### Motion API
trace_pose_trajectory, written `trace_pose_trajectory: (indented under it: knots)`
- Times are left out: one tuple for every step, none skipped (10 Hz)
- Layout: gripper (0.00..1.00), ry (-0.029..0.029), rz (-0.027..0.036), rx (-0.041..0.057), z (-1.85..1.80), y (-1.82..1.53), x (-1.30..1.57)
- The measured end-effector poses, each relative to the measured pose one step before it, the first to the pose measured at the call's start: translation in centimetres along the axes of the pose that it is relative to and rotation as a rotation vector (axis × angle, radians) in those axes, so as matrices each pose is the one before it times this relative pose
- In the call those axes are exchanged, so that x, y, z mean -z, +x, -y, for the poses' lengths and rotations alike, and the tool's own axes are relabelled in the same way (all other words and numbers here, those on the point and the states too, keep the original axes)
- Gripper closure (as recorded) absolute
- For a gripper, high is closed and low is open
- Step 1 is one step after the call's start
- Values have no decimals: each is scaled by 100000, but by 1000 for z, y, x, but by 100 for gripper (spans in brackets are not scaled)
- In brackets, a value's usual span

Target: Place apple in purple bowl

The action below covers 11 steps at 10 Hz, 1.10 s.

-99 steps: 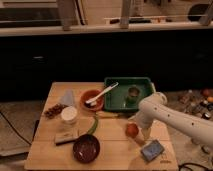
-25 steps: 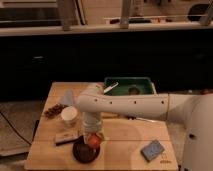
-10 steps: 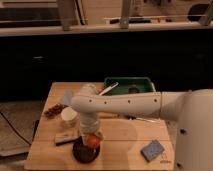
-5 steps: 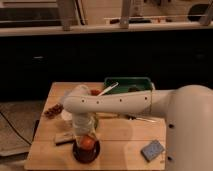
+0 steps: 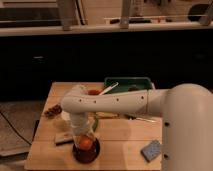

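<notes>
Gripper [image 5: 84, 136] above apple [image 5: 85, 144] in purple bowl [image 5: 86, 154]

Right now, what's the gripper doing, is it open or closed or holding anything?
Gripper: directly over the purple bowl, at the apple inside it; grip cannot be told.

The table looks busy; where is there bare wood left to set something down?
The table is bare between the purple bowl and the blue sponge. The left side and back are crowded. The gripper hangs over the apple in that bowl.
</notes>
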Motion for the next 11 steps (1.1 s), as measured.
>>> trace_pose_trajectory:
  knots:
    - [100, -149, 304, 89, 97, -13, -49]
    - [100, -119, 134, 92, 101, 5, 13]
    - [98, -125, 396, 27, 60, -6, -10]
    - [92, -87, 370, -55, -19, 20, -4]
    - [82, -8, 221, 455, 28, 19, 76]
    - [70, -34, 117, 221, 19, 29, 66]
    - [61, 34, 118, -38, -7, 25, 67]
    - [49, 16, 244, -136, -64, 39, 79]
    - [40, 84, 337, -59, -58, 55, 33]
    - [29, 6, 160, 315, 79, 59, 94]
    - [23, -145, 206, 417, 85, 40, 21]
